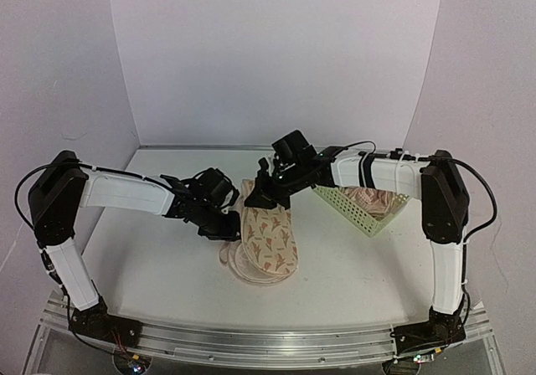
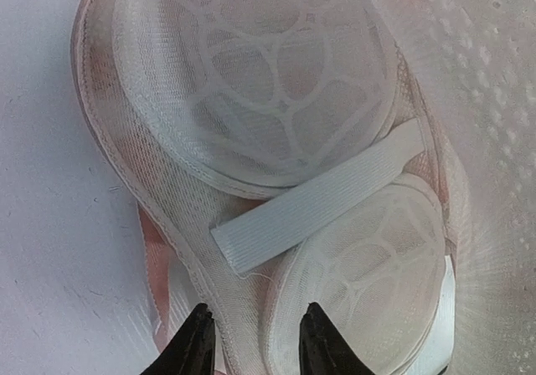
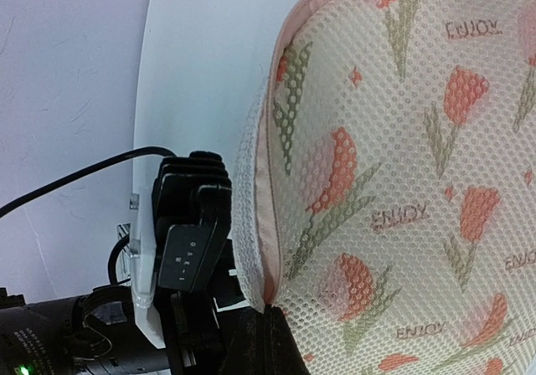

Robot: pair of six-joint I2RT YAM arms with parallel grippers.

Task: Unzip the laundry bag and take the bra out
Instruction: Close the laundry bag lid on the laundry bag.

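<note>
The left jaws (image 2: 256, 310) stand a little apart, low over the left rim of the peanut-shaped beige mesh laundry bag (image 1: 270, 239) with its reddish leaf-like print. In the left wrist view the bag's rim runs between and beyond the two dark fingertips (image 2: 201, 329), but neither presses on it. The bag lies near the middle of the white surface (image 1: 352, 266) and is open like a clam. Its lower half rests flat, while its printed upper flap is lifted and tilted back.

Inside the lower half are two white domed lattice cups (image 2: 260, 65) under fine mesh, and a flat white elastic strap (image 2: 318, 195) crosses the gap between them.

The right jaws (image 3: 268, 316) are closed on the pink-piped edge of the lifted flap, holding it up — the flap's printed outer face fills the right wrist view.

Farther back and to the right, just beside the right arm's forearm, sits a pale yellow-green plastic lattice basket (image 1: 356, 210). In it lies a soft pinkish-beige garment (image 1: 368, 197) — possibly the bra, though it is too small in this view to be sure.
</note>
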